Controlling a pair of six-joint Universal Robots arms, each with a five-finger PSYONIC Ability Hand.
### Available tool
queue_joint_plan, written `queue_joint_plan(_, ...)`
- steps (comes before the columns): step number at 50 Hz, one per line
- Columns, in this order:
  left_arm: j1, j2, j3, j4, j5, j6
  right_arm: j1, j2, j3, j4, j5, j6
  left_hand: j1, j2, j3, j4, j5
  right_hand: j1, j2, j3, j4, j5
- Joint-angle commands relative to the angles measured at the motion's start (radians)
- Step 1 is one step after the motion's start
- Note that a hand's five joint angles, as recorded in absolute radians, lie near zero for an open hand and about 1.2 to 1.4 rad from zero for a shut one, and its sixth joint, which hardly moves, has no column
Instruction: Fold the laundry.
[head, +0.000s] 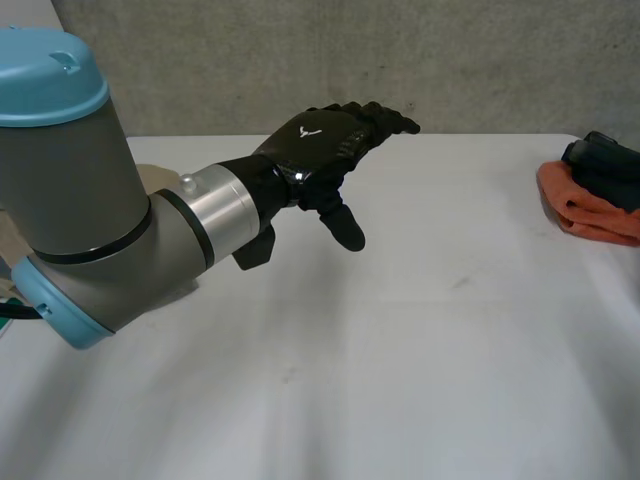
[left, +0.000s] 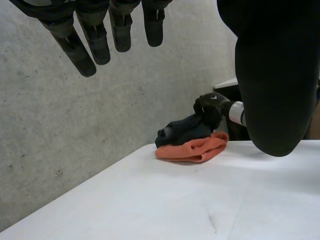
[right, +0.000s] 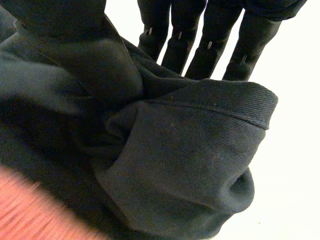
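A dark garment (right: 190, 150) lies bunched on top of a folded orange cloth (right: 30, 210) at the table's far right edge. My right hand (right: 200, 40) is on this pile, with a fold of the dark garment pinched between its thumb and fingers. In the left wrist view the right hand (left: 210, 107) sits on the dark garment (left: 182, 131), above the orange cloth (left: 192, 149). My left hand (head: 320, 140) hovers above the table at the left, fingers straight and thumb hanging down, holding nothing. The head view has the dark garment (head: 610, 185) and orange cloth (head: 585, 210) at the right edge.
The white table (head: 400, 350) stretches bare between the left hand and the pile. A grey concrete wall (head: 350, 60) runs behind the table's far edge. My left arm (head: 90, 200) fills the near left.
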Motion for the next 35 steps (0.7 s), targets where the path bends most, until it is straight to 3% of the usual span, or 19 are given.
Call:
queue_joint_plan(1,-0.008,-0.007,0.003,0.0,0.0,0.003,-0.031,-0.137,0.264,-0.144,-0.15,0.027,-0.007,-0.012,-0.033,-0.025,-0.045,0.302,0.226,0.202,0.196,0.214)
queue_joint_plan(13,-0.017,0.001,-0.006,0.0,0.002,0.003,-0.07,-0.249,0.432,-0.141,-0.178,0.046,-0.007,-0.012,-0.033,-0.025,-0.045,0.302,0.226,0.202,0.196,0.214)
queue_joint_plan(23,-0.021,-0.001,-0.011,0.0,0.002,0.004,-0.134,-0.311,0.544,-0.369,-0.202,0.378,-0.007,-0.012,-0.033,-0.025,-0.045,0.302,0.226,0.202,0.196,0.214)
queue_joint_plan(27,-0.018,-0.001,-0.011,0.003,0.002,0.004,-0.163,-0.268,0.545,-0.44,-0.268,0.435,-0.007,-0.012,-0.033,-0.025,-0.045,0.302,0.226,0.202,0.196,0.214)
queue_joint_plan(35,-0.021,-0.009,-0.011,0.008,0.002,0.006,-0.206,-0.214,0.51,-0.377,-0.423,0.437,-0.007,-0.012,-0.033,-0.025,-0.045,0.302,0.226,0.202,0.196,0.214)
